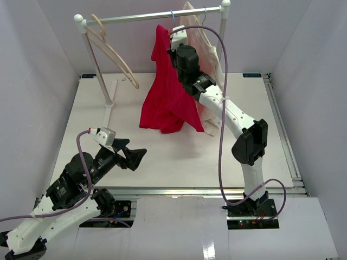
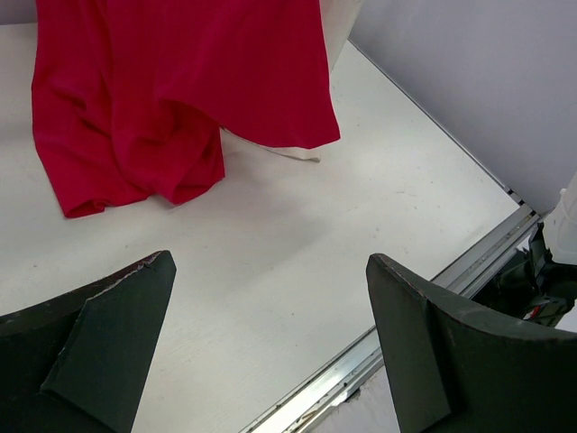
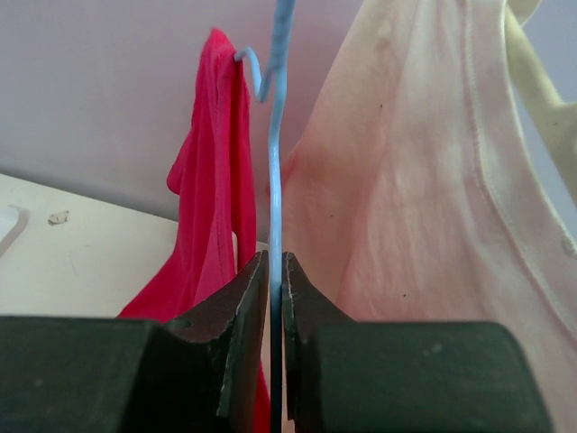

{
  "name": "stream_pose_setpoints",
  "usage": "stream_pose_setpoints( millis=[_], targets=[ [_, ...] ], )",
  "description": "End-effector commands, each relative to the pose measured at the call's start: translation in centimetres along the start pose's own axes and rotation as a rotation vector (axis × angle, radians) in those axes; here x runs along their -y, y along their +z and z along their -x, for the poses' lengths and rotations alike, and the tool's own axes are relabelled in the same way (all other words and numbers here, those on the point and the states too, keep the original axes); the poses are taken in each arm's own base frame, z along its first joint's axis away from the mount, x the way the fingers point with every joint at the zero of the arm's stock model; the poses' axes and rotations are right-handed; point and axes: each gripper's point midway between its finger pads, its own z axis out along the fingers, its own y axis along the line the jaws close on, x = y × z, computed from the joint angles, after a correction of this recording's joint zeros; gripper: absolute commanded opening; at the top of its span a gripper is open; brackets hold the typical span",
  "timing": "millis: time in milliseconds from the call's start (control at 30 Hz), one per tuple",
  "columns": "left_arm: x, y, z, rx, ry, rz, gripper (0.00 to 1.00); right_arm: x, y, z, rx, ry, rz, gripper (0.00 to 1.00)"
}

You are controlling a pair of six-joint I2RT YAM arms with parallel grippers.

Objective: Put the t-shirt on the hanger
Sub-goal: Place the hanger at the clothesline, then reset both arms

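Grip on the hanger (image 3: 277, 162) comes from the right gripper (image 3: 275, 271), clamped at upper centre to steady it; the t-shirt (image 1: 168, 97) droops there, hem on the table (image 1: 190, 157); lower left, the left gripper (image 1: 136, 150) gapes wide, free to tug cloth across

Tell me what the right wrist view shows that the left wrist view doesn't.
Only the right wrist view: the right pincer shut on the hanger, a thin blue wire, with the t-shirt caught over a curled end of that wire up high. Only the left wrist view: the left pincer open above the table, and the shirt's lower edge bunched on the tabletop. Both: the red t-shirt and some of the cream garment.
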Motion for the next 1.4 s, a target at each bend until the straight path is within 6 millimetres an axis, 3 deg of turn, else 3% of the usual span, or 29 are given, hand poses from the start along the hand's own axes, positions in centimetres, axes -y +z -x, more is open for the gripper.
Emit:
stream_pose_setpoints(
  millis=[0, 33, 267, 400, 533, 600, 633, 767, 867, 900, 1067, 1133, 1167, 1200, 1367],
  targets=[
    [0.3, 0.4, -0.1, -0.008, 0.005, -0.013, 0.98, 2.8, -2.2, 5.7, 0.128, 0.052, -0.036, 0.35],
    [0.3, 0.4, -0.1, -0.008, 0.001, -0.014, 0.98, 2.9, -2.3, 5.8, 0.128, 0.050, -0.036, 0.36],
    [2.2, 0.8, 1.7, 0.032, -0.051, -0.089, 0.98, 3.9, -5.5, 7.9, 0.114, 0.061, 0.027, 0.73],
    [4.1, 2.0, 2.5, 0.046, -0.114, -0.160, 0.98, 5.4, -7.9, 9.1, 0.082, 0.045, 0.033, 0.87],
    [4.1, 4.6, 1.1, 0.031, -0.127, -0.139, 0.98, 6.2, -11.6, 9.1, 0.028, 0.094, 0.094, 0.97],
    [3.0, 6.3, -0.3, 0.009, -0.108, -0.079, 0.98, 5.3, -13.8, 7.5, -0.031, 0.134, 0.180, 0.90],
    [2.7, 7.0, -0.9, 0.007, -0.106, -0.061, 0.98, 3.9, -14.5, 5.0, -0.092, 0.128, 0.231, 0.90],
    [2.6, 9.6, -2.9, -0.011, -0.113, -0.047, 0.98, 3.8, -19.2, 1.5, -0.177, 0.200, 0.264, 0.90],
    [2.8, 10.7, -3.6, -0.016, -0.103, -0.058, 0.98, 4.9, -23.3, -3.3, -0.169, 0.224, 0.273, 0.90],
    [3.0, 11.0, -3.7, -0.010, -0.090, -0.073, 0.98, 5.3, -23.9, -3.3, -0.115, 0.245, 0.270, 0.90],
    [2.8, 11.2, -4.7, -0.010, -0.040, -0.084, 0.98, 7.5, -28.3, -6.9, -0.113, 0.342, 0.235, 0.90],
    [2.5, 11.0, -5.4, -0.024, -0.040, -0.079, 0.98, 7.1, -29.9, -8.8, -0.155, 0.394, 0.269, 0.90],
    [2.6, 10.8, -5.7, -0.026, -0.046, -0.084, 0.98, 6.7, -30.3, -10.1, -0.177, 0.408, 0.282, 0.90],
    [2.8, 10.6, -5.7, -0.021, -0.052, -0.099, 0.98, 7.0, -31.0, -9.9, -0.155, 0.429, 0.285, 0.90],
    [3.2, 9.4, -7.3, 0.009, -0.050, -0.174, 0.98, 7.5, -32.6, -13.3, -0.132, 0.410, 0.290, 0.90]
  ],
)
